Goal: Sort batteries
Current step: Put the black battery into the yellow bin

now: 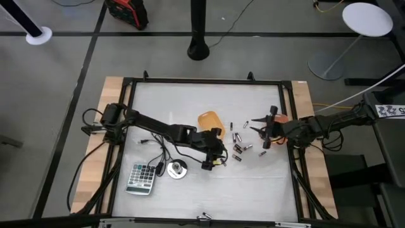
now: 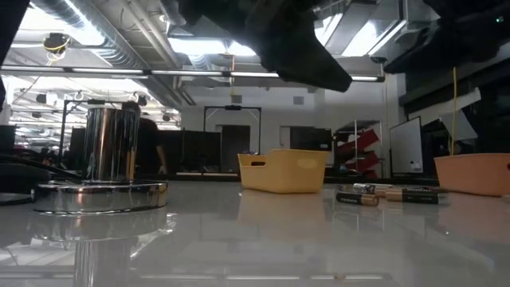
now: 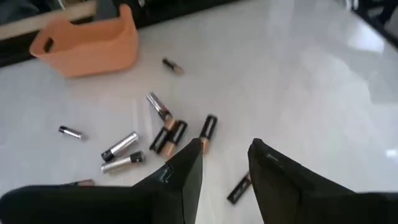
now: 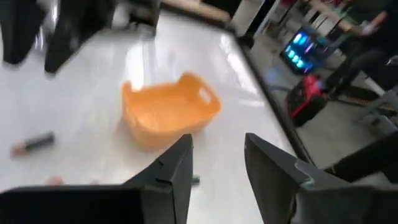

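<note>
Several small batteries (image 1: 238, 149), dark, copper-ended and silvery, lie scattered on the white table between the two grippers; the left wrist view shows the cluster (image 3: 166, 135). My left gripper (image 1: 214, 161) is open, hovering at the cluster's left edge. One dark battery (image 3: 239, 187) lies on the table between its fingers (image 3: 186, 177). My right gripper (image 1: 259, 135) is open and empty at the cluster's right side, facing an orange bin (image 4: 169, 112) that stands on the table (image 1: 211, 120). A second orange bin (image 3: 87, 42) stands beside the right arm.
A calculator (image 1: 140, 177) and a round white disc with a cable (image 1: 177, 170) lie near the left front of the table. A shiny metal cylinder (image 2: 111, 155) stands on that disc in the low view. Black frame rails (image 1: 209, 82) run around the table.
</note>
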Robot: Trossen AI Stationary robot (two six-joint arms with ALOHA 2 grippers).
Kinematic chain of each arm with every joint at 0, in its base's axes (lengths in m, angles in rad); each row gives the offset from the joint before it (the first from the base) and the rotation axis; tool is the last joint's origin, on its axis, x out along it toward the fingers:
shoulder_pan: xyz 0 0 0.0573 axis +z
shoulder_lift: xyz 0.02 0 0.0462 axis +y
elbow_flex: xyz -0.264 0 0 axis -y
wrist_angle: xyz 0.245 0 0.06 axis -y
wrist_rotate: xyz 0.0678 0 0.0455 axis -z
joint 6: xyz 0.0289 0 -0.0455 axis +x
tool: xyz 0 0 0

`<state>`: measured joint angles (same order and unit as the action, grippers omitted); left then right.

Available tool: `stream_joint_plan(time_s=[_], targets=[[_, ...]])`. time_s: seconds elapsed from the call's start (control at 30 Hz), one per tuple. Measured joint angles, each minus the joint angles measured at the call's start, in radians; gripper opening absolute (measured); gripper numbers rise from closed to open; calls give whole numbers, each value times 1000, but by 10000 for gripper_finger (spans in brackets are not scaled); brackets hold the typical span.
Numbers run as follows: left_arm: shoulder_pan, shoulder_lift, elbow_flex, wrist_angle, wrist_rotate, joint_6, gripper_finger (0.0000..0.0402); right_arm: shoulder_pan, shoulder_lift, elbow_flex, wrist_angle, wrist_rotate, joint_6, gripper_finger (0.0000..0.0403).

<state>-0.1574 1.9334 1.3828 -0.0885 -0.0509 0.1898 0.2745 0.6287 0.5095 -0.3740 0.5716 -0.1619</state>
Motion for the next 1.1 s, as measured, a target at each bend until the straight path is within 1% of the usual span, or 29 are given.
stream_joint_plan(time_s=[0.1, 0.23, 0.37, 0.63, 0.9, 1.1], targets=[[0, 40, 54, -42, 16, 27, 119, 0, 62, 72, -113, -4, 0, 136], [0, 107, 89, -45, 86, 66, 119, 0, 150, 159, -243, -6, -10, 131], [-2, 163, 114, -75, 100, 94, 119, 0, 223, 209, -309, -5, -49, 131], [-2, 222, 122, -86, 100, 111, 119, 0, 304, 220, -308, -5, -107, 131], [1, 267, 122, -56, 100, 105, 119, 0, 310, 219, -308, -6, -107, 131], [16, 271, 122, -52, 100, 84, 119, 0, 310, 219, -309, -7, -106, 131]])
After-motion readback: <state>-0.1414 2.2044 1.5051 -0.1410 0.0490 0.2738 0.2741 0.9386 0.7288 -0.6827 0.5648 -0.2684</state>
